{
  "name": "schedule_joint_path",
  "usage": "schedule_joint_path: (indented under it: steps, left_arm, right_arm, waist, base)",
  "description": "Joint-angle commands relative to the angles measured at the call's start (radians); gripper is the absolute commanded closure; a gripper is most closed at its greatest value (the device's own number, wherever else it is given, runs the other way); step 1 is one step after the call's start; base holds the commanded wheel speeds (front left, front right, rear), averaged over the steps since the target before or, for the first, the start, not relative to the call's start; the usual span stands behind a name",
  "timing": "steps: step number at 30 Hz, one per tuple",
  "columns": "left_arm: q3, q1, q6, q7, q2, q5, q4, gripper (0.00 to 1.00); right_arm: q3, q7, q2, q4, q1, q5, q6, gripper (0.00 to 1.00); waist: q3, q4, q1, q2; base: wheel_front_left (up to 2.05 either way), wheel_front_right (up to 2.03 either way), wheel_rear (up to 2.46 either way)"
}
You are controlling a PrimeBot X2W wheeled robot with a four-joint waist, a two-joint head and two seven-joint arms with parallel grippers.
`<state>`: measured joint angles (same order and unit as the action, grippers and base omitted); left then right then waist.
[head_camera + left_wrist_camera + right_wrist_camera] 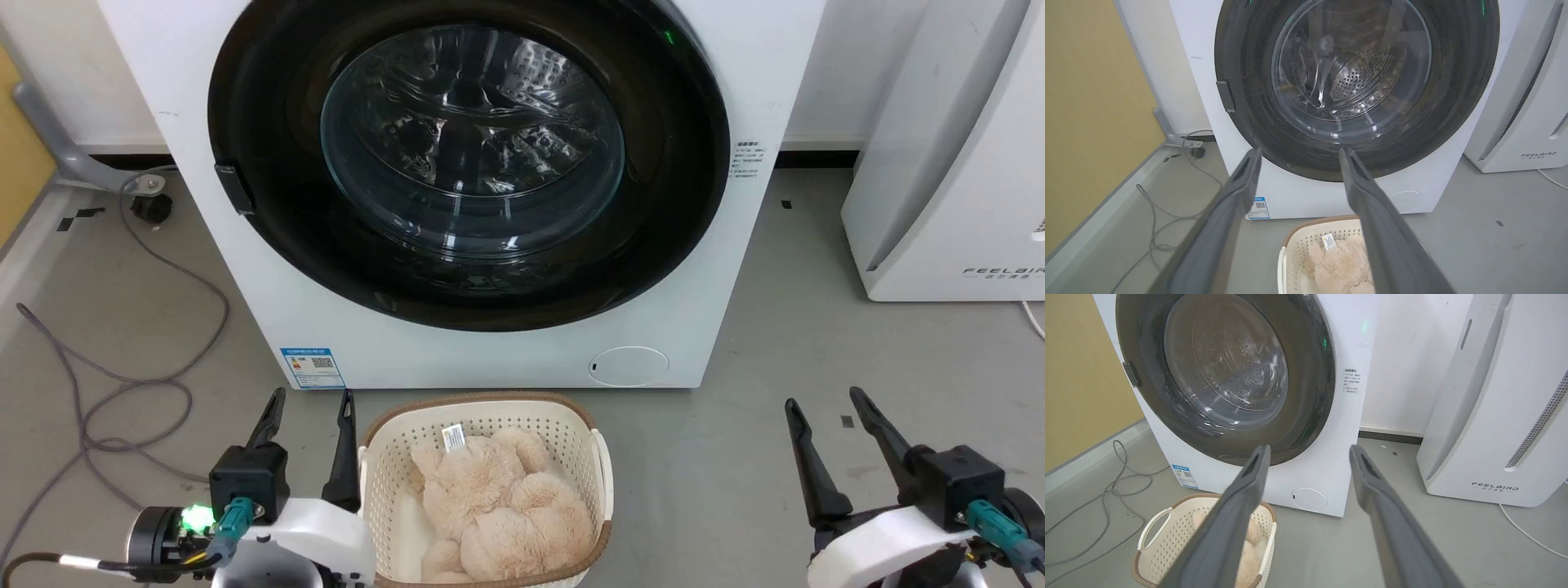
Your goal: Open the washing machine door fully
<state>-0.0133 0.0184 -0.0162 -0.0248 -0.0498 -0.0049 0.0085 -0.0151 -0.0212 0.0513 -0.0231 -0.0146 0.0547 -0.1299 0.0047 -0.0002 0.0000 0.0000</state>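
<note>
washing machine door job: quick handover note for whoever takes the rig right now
Left gripper: open, empty, low on the left beside the laundry basket.
Right gripper: open, empty, low on the right above the floor.
Washing machine door: shut against the washing machine, a dark tab on its left edge.
Done: nothing yet; neither gripper touches the door.
Left: reach the door, pull it and swing it fully open; the basket with a plush toy stands just in front.

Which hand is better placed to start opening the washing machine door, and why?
Probably the right hand: open, and on the side of the closed washing machine door where it opens.
</note>
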Motion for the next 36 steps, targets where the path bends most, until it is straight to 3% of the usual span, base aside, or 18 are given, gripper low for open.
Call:
schedule_joint_path:
  steps: [1, 8, 9, 10, 17, 29, 36]
  left_arm:
    - [-0.001, 0.003, -0.010, -0.010, 0.000, -0.008, 0.004, 0.00]
    - [-0.008, 0.004, -0.022, -0.025, 0.000, -0.012, 0.007, 0.00]
    - [-0.010, 0.004, -0.024, -0.027, 0.000, -0.013, 0.008, 0.00]
    - [-0.011, 0.004, -0.025, -0.029, 0.000, -0.014, 0.008, 0.00]
    - [-0.018, 0.006, -0.037, -0.043, 0.000, -0.017, 0.011, 0.00]
    - [-0.031, 0.009, -0.056, -0.069, 0.000, -0.022, 0.016, 0.00]
    - [-0.037, 0.015, -0.066, -0.083, 0.000, -0.024, 0.017, 0.00]
  right_arm:
    - [-0.004, -0.014, 0.000, -0.011, 0.000, 0.018, 0.000, 0.00]
    - [-0.007, -0.028, 0.000, -0.026, -0.002, 0.051, 0.000, 0.00]
    - [-0.010, -0.030, 0.000, -0.028, -0.002, 0.061, 0.000, 0.75]
    - [-0.013, -0.033, 0.000, -0.029, -0.002, 0.074, 0.000, 1.00]
    - [-0.030, -0.047, 0.000, -0.015, 0.002, 0.226, 0.000, 1.00]
    - [-0.055, -0.071, 0.000, 0.042, 0.038, 0.725, 0.000, 1.00]
    - [-0.115, -0.048, 0.000, 0.080, 0.087, 0.900, 0.000, 1.00]
  waist:
    - [0.000, 0.000, 0.0000, 0.0000]
    - [0.003, 0.001, 0.0000, 0.0000]
    - [0.003, 0.001, 0.0000, 0.0000]
    - [0.004, 0.001, 0.0000, 0.0000]
    - [0.006, 0.002, 0.0000, 0.0000]
    - [0.012, 0.013, 0.0000, 0.0000]
    - [0.027, 0.021, 0.0000, 0.0000]
  base:
    - [0.00, 0.00, 0.00]
    - [0.00, 0.00, 0.00]
    - [0.00, 0.00, 0.00]
    - [0.00, 0.00, 0.00]
    - [0.00, 0.00, 0.00]
    - [0.00, 0.00, 0.00]
    - [0.00, 0.00, 0.00]
